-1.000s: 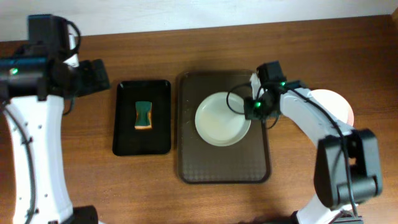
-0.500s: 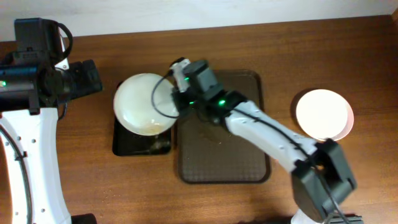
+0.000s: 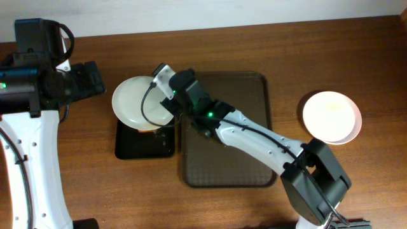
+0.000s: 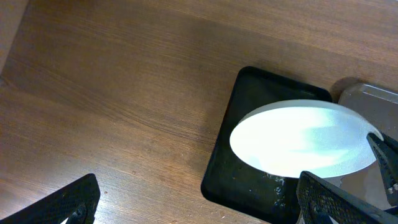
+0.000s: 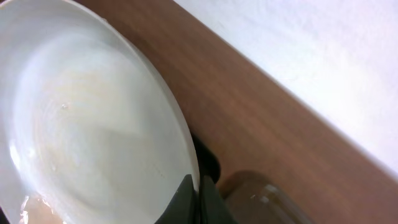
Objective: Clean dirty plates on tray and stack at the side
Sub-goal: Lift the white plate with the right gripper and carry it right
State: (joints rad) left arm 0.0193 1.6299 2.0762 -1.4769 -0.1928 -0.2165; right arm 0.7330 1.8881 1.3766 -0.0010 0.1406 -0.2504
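1. The right pincer (image 3: 170, 102) is clamped together on the right rim of a white plate (image 3: 140, 102); in the right wrist view its dark fingers (image 5: 194, 198) pinch the plate's edge (image 5: 81, 124).
2. The plate is held off the surface (image 3: 286, 44), tilted, and reaches out ahead of the right pincer. Its face looks wet and glossy, with a faint tan trace at the low edge.
3. Below the held plate and the right pincer lies a smaller black tray (image 3: 145, 145); the plate hides its far half.
4. The large brown tray (image 3: 248, 95) lies directly behind the right pincer, under its arm, and is bare.
5. A second white plate (image 3: 331, 116) rests on the surface well behind the right pincer, beyond the brown tray's far side. Whether another lies under it cannot be told.
6. The left pincer (image 3: 98, 79) stands with its jaws wide apart and grips nothing. It points toward the held plate, just short of its left rim.
7. In the left wrist view the plate (image 4: 305, 140) hangs ahead of the left pincer (image 4: 198, 186), over the black tray (image 4: 249, 106).
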